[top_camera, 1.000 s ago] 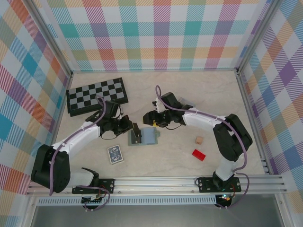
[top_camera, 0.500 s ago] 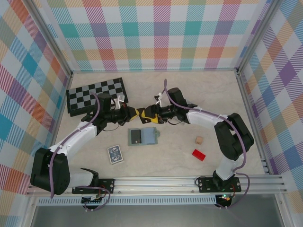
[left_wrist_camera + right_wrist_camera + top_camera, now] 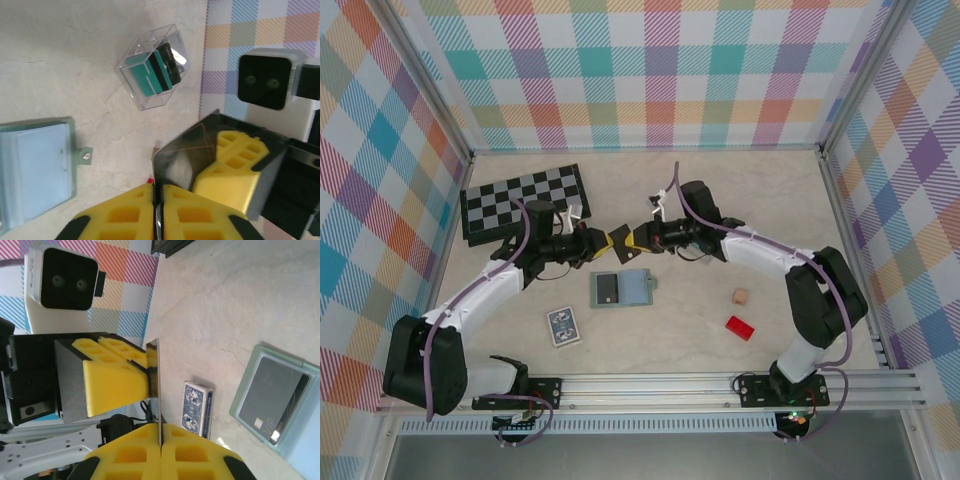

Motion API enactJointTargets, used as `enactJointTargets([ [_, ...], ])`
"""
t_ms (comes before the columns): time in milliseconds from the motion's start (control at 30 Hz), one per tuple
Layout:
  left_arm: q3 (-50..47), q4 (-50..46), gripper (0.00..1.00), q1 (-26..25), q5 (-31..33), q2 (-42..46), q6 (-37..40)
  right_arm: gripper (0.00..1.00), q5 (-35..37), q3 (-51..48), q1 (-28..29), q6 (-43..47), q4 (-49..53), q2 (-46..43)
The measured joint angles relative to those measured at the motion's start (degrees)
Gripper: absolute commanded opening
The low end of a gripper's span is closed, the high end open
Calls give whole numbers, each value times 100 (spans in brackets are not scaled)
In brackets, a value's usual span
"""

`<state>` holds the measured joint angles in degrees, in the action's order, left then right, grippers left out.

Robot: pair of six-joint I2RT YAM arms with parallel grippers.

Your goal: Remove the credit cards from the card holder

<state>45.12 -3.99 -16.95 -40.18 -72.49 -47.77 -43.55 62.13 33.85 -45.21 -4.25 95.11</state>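
Top external shows me the left arm (image 3: 490, 280) and the right arm (image 3: 760, 255) meeting tip to tip above the surface (image 3: 740, 195), near the far edge of the card holder (image 3: 638, 289). The holder lies opened out flat, well clear of both arms.

One credit card (image 3: 182, 155) is out of the holder and up in the air between the arms. On the right wrist view I see it edge-on, running straight down into the right jaws, which are clenched on it. On the left wrist view the left jaws look pressed together on the opposite edge of the same card, with only a hairline between the pads. I read that as both sides gripping it, a handover in mid-exchange. I cannot tell whether the left grip is firm or just beginning to slacken.

So I judge one card extracted but not yet set down anywhere. A second card (image 3: 272, 398), dark-faced, sits in one panel of the open holder, so the job is partly done at best. I cannot tell whether the pale panel beside it hides more.

What I think is left is to let one side take the lifted card, put it into the clear plastic box that holds cards, then go back for the dark one.
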Motion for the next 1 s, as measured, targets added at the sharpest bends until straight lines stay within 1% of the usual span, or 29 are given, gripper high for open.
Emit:
enactJointTargets([
  [100,0,-468,52,13,433,210,229,0,442,0,-11,487,485,-306],
  [133,2,-702,61,13,649,317,310,0,636,4,-42,699,678,-435],
  [200,11,-1217,74,13,1119,542,516,0,1075,55,-105,1150,1139,-680],
  [267,70,-1683,85,13,1543,710,636,0,1528,197,-173,1604,1587,-868],
  [367,162,-2188,94,13,2094,892,802,0,2229,450,-297,2415,2111,-1128],
  [433,166,-2382,100,13,2352,997,870,0,2647,535,-398,2940,2312,-1296],
  [533,164,-2603,100,15,2649,1132,953,0,3119,584,-627,3681,2557,-1447],
  [700,162,-2758,100,15,2997,1180,1051,0,3539,588,-1082,4953,2721,-1303],
  [867,133,-2699,100,17,3279,1141,1141,0,3613,1016,-1499,5995,2931,-560],
  [1000,101,-2544,100,17,3362,981,1139,0,3397,1615,-1709,6710,3289,96],
])
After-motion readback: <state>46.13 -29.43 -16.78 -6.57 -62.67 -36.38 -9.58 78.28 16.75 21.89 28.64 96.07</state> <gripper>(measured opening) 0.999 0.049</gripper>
